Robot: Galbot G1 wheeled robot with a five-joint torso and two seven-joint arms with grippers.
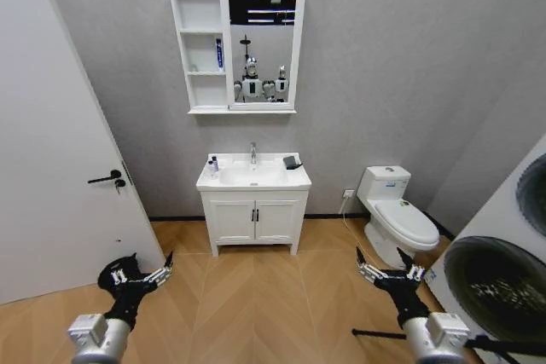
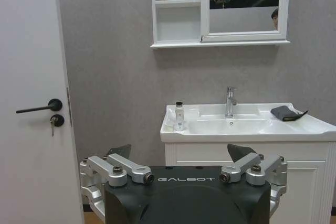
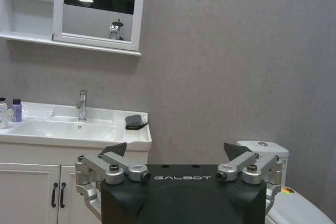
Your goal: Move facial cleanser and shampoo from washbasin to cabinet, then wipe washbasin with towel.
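Herringbone wood floor (image 1: 256, 296) spans the near ground, where left gripper (image 1: 141, 277) and right gripper (image 1: 388, 272) hover wide-fingered. Far ahead, bottles (image 1: 212, 164) stand on the washbasin's (image 1: 253, 178) left, nearer the left arm; towel (image 1: 293, 162) right.

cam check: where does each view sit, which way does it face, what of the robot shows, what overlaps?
Head view: high, looking forward and down at the washbasin, cabinet and toilet; left gripper and right gripper low, both open.
Left wrist view: behind the left gripper, facing the washbasin and door.
Right wrist view: behind the right gripper, facing the washbasin's towel end.
Shared: washbasin, towel, cabinet.
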